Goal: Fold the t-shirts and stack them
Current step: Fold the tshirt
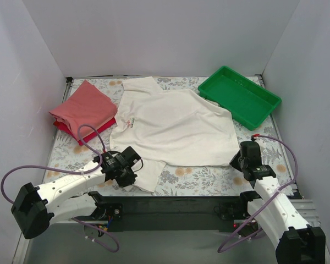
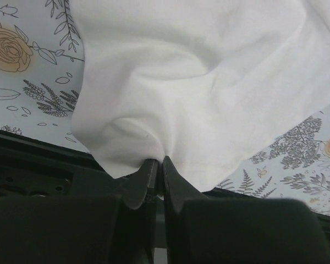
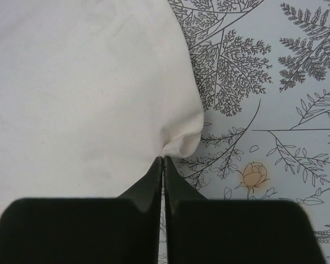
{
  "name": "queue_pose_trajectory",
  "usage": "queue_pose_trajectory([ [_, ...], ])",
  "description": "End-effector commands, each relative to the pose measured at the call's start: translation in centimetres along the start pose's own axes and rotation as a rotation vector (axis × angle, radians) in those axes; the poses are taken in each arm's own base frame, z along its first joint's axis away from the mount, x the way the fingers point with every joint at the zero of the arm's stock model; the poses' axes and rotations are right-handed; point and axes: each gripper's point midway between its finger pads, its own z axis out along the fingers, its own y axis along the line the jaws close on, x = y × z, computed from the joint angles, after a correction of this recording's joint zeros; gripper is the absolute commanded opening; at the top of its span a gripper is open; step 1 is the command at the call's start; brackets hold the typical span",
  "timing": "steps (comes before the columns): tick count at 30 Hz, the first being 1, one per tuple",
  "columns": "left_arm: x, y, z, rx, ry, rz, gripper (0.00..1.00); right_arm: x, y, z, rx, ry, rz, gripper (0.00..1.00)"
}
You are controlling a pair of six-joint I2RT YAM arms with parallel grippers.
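Observation:
A large cream-white t-shirt (image 1: 176, 129) lies spread in the middle of the table, with a small red print near its left side. My left gripper (image 1: 133, 165) is shut on its near left corner; the cloth (image 2: 209, 88) bunches at the closed jaws (image 2: 158, 160). My right gripper (image 1: 237, 160) is shut on its near right corner, where the fabric (image 3: 71, 82) puckers at the jaw tips (image 3: 163, 158). A folded salmon-pink t-shirt (image 1: 83, 107) lies on a folded red one (image 1: 82, 135) at the far left.
A green plastic tray (image 1: 239, 96) stands at the far right corner, touching the shirt's far right edge. The table has a floral cover (image 1: 209, 179). White walls close in the left, back and right. A black rail (image 1: 170, 206) runs along the near edge.

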Motion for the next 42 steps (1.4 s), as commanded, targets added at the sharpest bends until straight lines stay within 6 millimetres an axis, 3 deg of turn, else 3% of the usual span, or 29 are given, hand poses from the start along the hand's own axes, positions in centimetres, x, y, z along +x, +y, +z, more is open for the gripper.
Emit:
queue_pose_trajectory([
  [1,-0.4,-1.3,-1.5,0.044,-0.001,-0.030,0.00,-0.6,-0.8,-0.5,0.027,-0.036,0.000,0.01],
  [6,0.2,-1.0,-2.3,0.050,0.039,-0.019,0.00,-1.6,-0.3,-2.3,0.013,-0.040,-0.012,0.01],
  [11,1.1,0.0,-3.3,0.041,0.090,-0.025,0.00,-1.2,0.1,-4.7,-0.023,0.000,0.009,0.01],
  [16,2.0,0.1,-5.5,0.073,0.148,-0.027,0.00,-1.3,0.1,-7.0,-0.030,0.024,0.007,0.01],
  [20,2.4,0.2,-6.5,0.111,0.172,-0.017,0.00,-0.4,0.3,-8.4,-0.056,0.076,0.003,0.01],
  [24,3.2,1.8,-6.9,0.076,0.195,-0.015,0.00,0.1,0.2,-9.8,-0.064,0.112,-0.004,0.01],
  [30,3.3,2.1,-9.9,0.099,0.230,-0.009,0.00,0.7,-0.3,-11.3,-0.061,0.149,-0.026,0.01],
  [36,4.4,2.2,-10.2,0.134,0.288,-0.003,0.00,0.7,-1.8,-12.8,-0.006,0.152,-0.059,0.01],
  [42,2.6,0.3,-11.0,0.187,0.201,0.035,0.00,0.7,-1.5,-12.5,-0.017,0.160,-0.083,0.01],
])
